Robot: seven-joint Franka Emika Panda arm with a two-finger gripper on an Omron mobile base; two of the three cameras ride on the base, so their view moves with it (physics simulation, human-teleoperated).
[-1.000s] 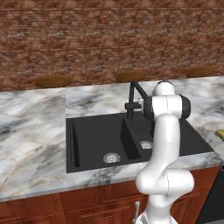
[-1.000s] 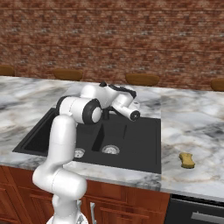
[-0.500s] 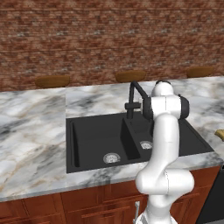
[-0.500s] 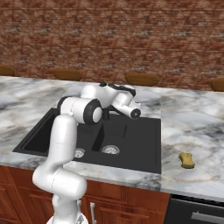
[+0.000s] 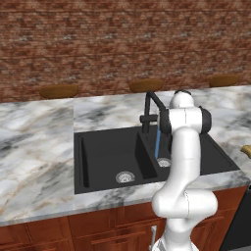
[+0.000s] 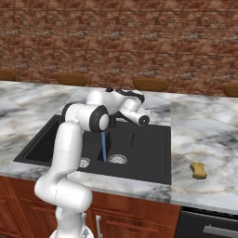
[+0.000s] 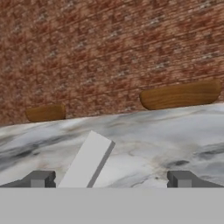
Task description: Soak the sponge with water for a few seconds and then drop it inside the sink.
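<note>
the sponge (image 6: 199, 170) lies flat on the marble counter (image 6: 204, 135) to the right of the sink (image 6: 146, 160), well apart from the basin rim and touched by nothing; in the left base view its edge (image 5: 246, 151) peeks in at the right border. the water (image 6: 103, 147) runs as a thin blue stream straight down from the black faucet (image 5: 150, 109) into the narrower right basin, landing just beside that basin's silver drain (image 6: 117, 159); the left base view shows the same stream (image 5: 157, 142) beside the divider between the two basins. the wider left basin holds its own round drain (image 5: 125, 177). the gripper (image 7: 110, 179) shows in the hand view with its two dark fingertips (image 7: 40, 178) standing far apart and nothing between them, so it is wide open and empty, looking across the counter toward the brick wall (image 7: 109, 48). a pale flat bar (image 7: 86, 159) slants across that view between the tips. the white arm (image 6: 88, 117) reaches over the sink, near the faucet.
</note>
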